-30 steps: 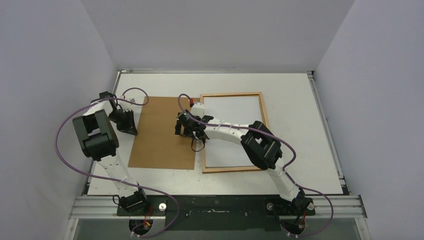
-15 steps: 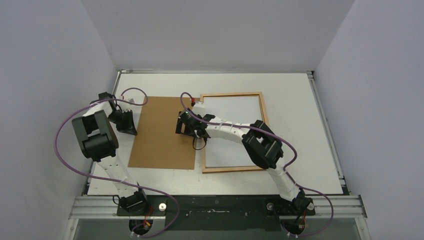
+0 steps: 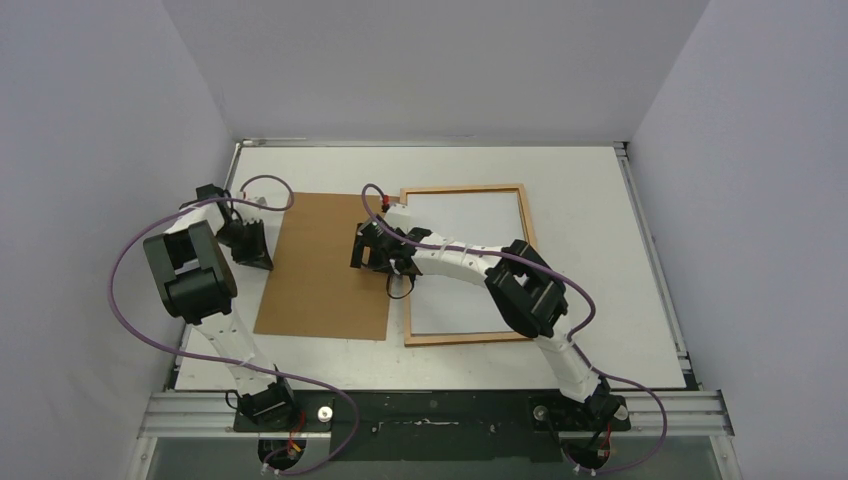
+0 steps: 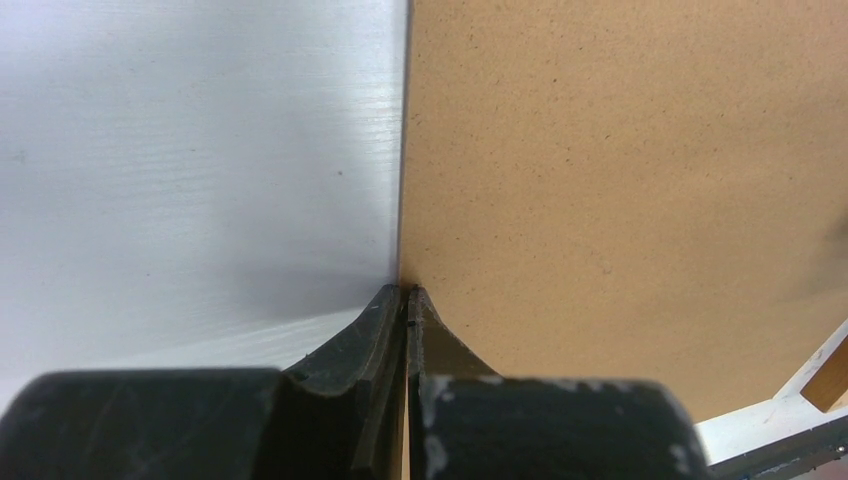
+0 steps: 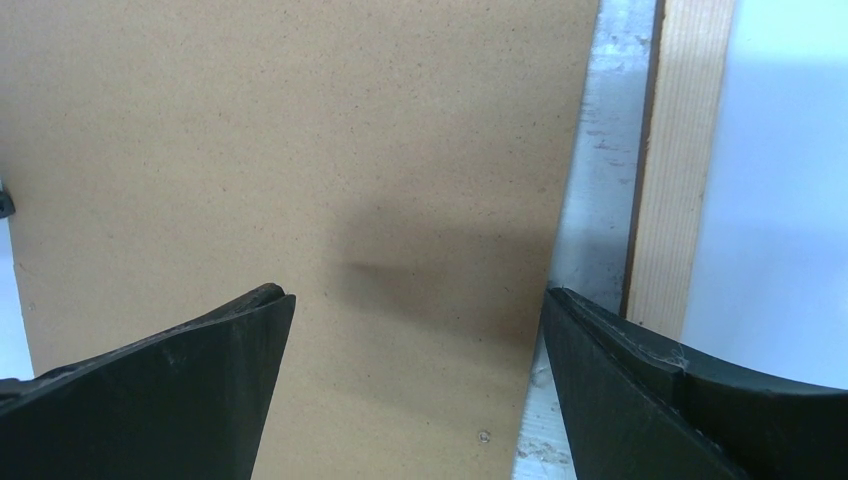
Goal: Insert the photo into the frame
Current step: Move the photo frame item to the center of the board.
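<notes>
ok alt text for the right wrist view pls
Open right gripper over the brown board, near its edge. Rightward: a strip of table, then the frame rail with a white sheet inside.

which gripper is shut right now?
The left gripper: jaws pressed together at the brown board's left edge. The right gripper gapes wide above the board.

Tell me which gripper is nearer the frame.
Right. The right gripper hangs open over the fibreboard sheet's right edge, beside the frame's left rail; the left gripper is shut at the sheet's left edge.
</notes>
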`<state>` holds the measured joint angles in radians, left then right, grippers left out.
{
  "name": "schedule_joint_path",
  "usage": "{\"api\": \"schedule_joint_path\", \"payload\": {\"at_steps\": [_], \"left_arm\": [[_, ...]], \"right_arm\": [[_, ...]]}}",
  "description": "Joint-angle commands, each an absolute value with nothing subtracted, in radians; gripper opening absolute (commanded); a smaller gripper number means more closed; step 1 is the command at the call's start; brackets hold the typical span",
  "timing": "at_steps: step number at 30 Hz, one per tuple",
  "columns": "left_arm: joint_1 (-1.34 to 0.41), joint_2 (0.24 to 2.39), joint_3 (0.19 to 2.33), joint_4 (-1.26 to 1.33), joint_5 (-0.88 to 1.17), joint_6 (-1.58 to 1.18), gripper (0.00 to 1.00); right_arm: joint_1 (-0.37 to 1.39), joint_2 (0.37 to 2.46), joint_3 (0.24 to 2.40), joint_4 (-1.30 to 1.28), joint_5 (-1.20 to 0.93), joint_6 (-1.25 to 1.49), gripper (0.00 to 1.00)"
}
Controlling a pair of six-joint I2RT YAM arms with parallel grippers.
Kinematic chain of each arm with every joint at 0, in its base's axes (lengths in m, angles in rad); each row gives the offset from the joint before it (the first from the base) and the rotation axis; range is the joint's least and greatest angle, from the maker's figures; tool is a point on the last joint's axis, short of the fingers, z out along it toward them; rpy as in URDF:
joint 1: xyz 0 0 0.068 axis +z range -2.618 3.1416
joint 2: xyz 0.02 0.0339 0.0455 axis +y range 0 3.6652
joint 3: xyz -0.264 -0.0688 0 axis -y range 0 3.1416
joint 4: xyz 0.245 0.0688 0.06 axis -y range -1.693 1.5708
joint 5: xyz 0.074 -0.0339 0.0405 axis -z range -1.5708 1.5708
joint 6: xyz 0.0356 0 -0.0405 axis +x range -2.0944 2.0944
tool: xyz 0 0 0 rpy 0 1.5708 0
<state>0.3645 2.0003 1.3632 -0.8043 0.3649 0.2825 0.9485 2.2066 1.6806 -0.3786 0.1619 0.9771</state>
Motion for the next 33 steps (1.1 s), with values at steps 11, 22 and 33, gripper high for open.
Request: {"api": "schedule_joint_path", "payload": {"at_steps": [11,22,33], "left_arm": [[0.327,2.081,1.275,-0.79,0.436,0.248,0.0],[0.312,2.062,1.251,-0.798,0.456,0.26,0.0],[0.243,2.055,1.263,-0.815,0.46,0.27,0.0]], "right_arm": [[1.066,2.022,1.661,0.108,-0.13,0.984,0.96],[1.066,1.985,1.651,0.167,-0.138,0.957,0.96],[1.021,1.897,1.464,0.225,-0.092,1.044,0.94]]}}
